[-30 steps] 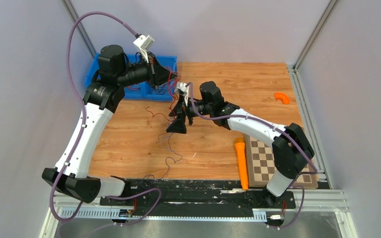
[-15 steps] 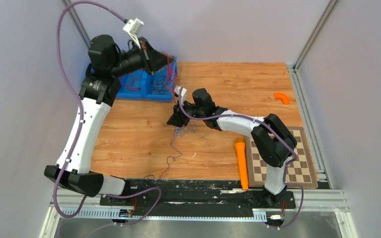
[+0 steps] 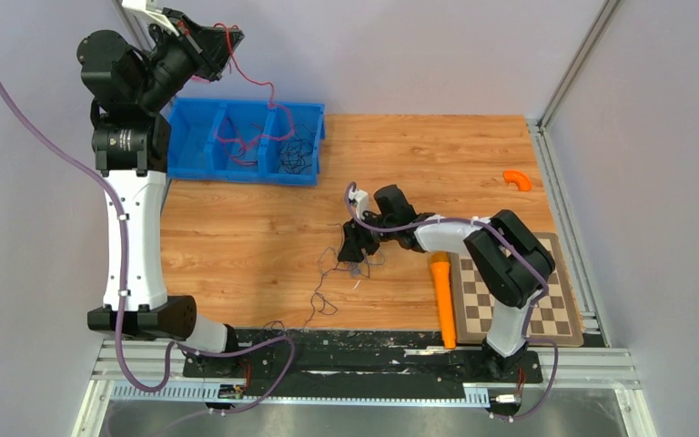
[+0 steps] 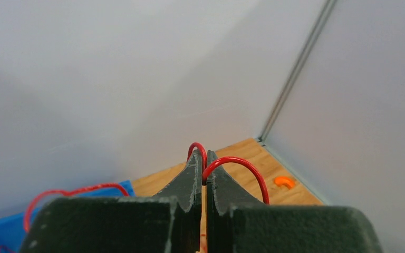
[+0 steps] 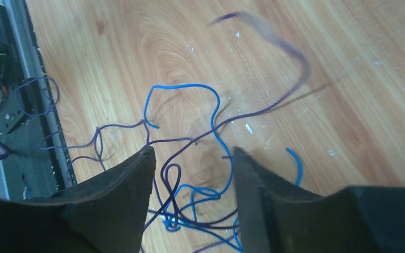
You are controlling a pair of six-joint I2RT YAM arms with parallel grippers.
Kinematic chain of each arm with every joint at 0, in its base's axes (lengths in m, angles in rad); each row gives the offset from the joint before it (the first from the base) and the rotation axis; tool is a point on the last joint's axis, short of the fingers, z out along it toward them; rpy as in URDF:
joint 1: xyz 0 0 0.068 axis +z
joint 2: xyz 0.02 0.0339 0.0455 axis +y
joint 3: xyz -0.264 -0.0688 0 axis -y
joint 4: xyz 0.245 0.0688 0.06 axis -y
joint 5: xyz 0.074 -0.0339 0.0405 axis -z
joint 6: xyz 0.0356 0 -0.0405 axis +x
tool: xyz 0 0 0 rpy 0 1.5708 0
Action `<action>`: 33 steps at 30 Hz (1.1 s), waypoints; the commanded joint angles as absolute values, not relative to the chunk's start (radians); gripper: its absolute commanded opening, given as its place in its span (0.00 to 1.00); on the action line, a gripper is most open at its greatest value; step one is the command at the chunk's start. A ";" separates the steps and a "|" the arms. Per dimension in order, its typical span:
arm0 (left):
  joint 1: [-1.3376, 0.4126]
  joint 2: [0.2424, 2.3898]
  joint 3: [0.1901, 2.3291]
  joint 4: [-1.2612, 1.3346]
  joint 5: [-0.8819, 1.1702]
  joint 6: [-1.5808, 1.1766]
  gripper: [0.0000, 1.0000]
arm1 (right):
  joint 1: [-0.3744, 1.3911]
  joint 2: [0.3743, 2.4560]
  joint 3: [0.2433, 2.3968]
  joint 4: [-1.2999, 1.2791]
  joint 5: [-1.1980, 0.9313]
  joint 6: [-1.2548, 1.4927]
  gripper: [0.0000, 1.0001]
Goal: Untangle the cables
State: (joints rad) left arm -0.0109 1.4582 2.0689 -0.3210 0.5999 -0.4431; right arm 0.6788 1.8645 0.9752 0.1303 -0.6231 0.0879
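Above the table's (image 3: 237, 246) far left corner, the left gripper (image 3: 221, 41) pinches a red cable (image 4: 235, 159) between jaws pressed together. The strand hangs in a loose curve down to the blue bin (image 3: 237, 173), where more red lies in the middle compartment and black cables (image 3: 293, 155) in the right one. Low over the wood near the table's middle, the right gripper (image 3: 355, 255) hovers with jaws spread apart, clamping nothing that shows. Beneath it lies a knot of blue cable (image 5: 182, 86) and purple cable (image 5: 111, 126), their loops crossing, with a purple tail running toward the near edge.

The job looks partly done. Red is drawn clear of the knot on the table, and colours appear sorted into the bin. Whether the raised strand is free of the others inside the bin cannot be told. Left to do, by this reading, are parting blue from purple and setting the red one down.
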 commanded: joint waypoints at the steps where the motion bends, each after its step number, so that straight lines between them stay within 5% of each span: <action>1: 0.049 1.497 2.026 -0.311 0.477 -0.349 0.00 | 0.665 1.769 1.021 0.084 -0.694 0.055 0.63; 9: 0.142 1.624 2.023 -0.229 0.411 -0.226 0.00 | 0.657 1.707 1.066 -0.049 -0.724 0.022 0.83; 33: 0.154 2.061 2.026 -0.222 0.432 -0.086 0.01 | 0.514 1.698 1.118 -0.229 -0.794 0.006 0.88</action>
State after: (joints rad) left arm 0.1455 2.0319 2.0251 -0.1963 0.3939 -0.1238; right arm 0.5247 1.7298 1.0821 -0.1993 -0.7589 0.0212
